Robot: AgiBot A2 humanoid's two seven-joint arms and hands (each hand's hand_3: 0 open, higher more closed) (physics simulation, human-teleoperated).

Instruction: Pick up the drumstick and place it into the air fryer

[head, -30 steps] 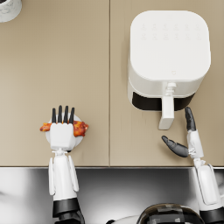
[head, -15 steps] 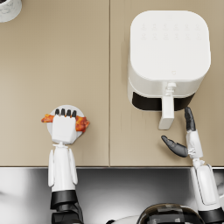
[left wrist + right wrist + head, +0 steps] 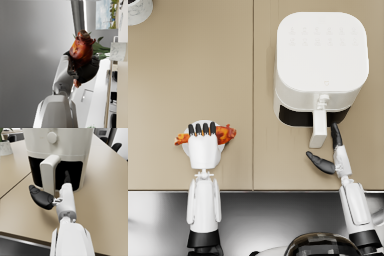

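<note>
Looking down from the head view, the left robot hand sits over a small white plate on the tan tabletop, its dark fingers curled over the drumstick, whose reddish ends stick out on either side. Across the tabletop seam stands the white air fryer, its handle pointing toward the robot. The right robot hand hovers just beside that handle, fingers spread, holding nothing.

From the left wrist view, the drumstick is clamped in the left robot hand.

From the right wrist view, the right robot hand is spread apart near the handle, before the fryer's dark front panel.
</note>
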